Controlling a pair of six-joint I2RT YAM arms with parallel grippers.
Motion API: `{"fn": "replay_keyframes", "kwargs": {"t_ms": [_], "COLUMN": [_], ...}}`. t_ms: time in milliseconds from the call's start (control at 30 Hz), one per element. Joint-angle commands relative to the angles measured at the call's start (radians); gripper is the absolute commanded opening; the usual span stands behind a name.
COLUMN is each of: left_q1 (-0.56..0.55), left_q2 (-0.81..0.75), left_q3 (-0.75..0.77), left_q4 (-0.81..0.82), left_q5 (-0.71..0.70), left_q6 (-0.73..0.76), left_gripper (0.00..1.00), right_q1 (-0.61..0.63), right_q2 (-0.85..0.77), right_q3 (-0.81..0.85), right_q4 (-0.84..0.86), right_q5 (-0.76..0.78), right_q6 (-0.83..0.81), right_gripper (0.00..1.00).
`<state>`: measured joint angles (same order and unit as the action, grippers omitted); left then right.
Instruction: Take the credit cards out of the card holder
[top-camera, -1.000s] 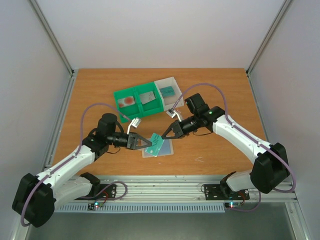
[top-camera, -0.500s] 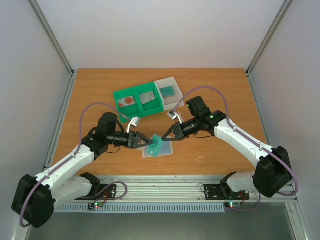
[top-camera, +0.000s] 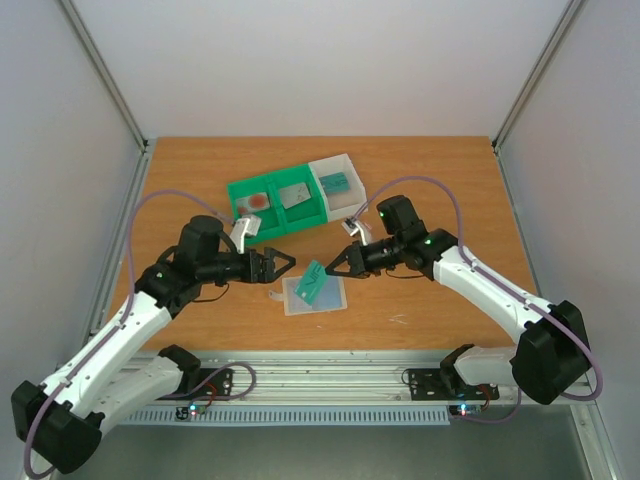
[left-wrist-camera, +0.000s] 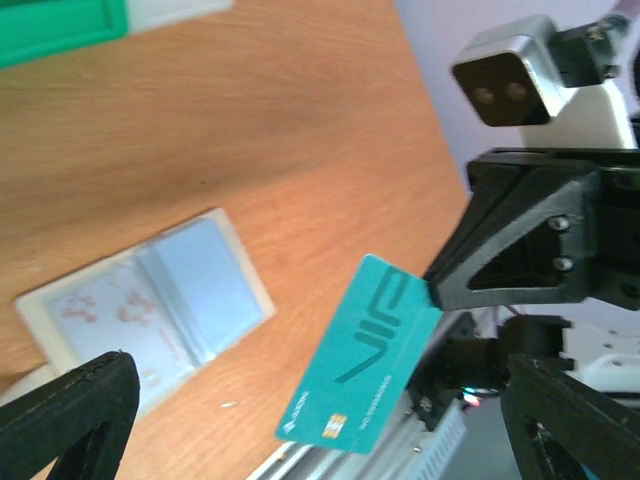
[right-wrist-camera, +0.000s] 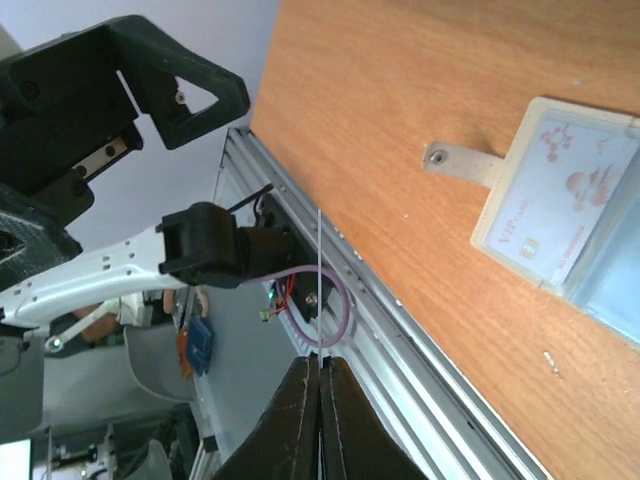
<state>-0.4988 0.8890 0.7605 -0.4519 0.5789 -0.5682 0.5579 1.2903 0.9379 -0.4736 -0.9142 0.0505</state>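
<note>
Top view: 1 card holder (top-camera: 330, 303) flat on the bench (top-camera: 440, 170), between 2 grippers. Left gripper (top-camera: 283, 265) spread wide, holds nothing, just left of the holder. Right gripper (top-camera: 333, 270) pinches 1 teal card (top-camera: 312, 283), raised over the holder. Green tray (top-camera: 310, 215): 2 cards, white card (top-camera: 255, 201) and grey card (top-camera: 295, 195). White tray (top-camera: 330, 158): 1 second teal card (top-camera: 335, 182).
Left wrist: teal card pinched at one corner, tilted, off the holder.
Right wrist: teal card edge-on between closed fingers; holder shows 1 pale printed card inside, any more cannot tell.
</note>
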Motion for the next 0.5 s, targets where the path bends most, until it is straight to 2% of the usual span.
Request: {"fn": "replay_keyframes", "kwargs": {"t_ms": [0, 133, 467], "left_q1": [0.000, 0.000, 0.000], "left_q2": [-0.007, 0.002, 0.051], "left_q3": [0.051, 0.046, -0.064], "left_q4": [-0.116, -0.121, -0.019], "left_q5": [-0.184, -0.248, -0.254], "left_q6": [0.083, 0.069, -0.005], "left_gripper": [0.99, 0.99, 0.99], "right_q1": [-0.023, -0.088, -0.187], "right_q2": [-0.022, -0.022, 0.000], "right_q3": [0.026, 0.013, 0.006], "right_q4": [0.029, 0.066, 0.102], "right_q5": [0.072, 0.088, 0.254], "right_q6": [0.051, 0.115, 0.153], "right_gripper": [0.01, 0.01, 0.01]}}
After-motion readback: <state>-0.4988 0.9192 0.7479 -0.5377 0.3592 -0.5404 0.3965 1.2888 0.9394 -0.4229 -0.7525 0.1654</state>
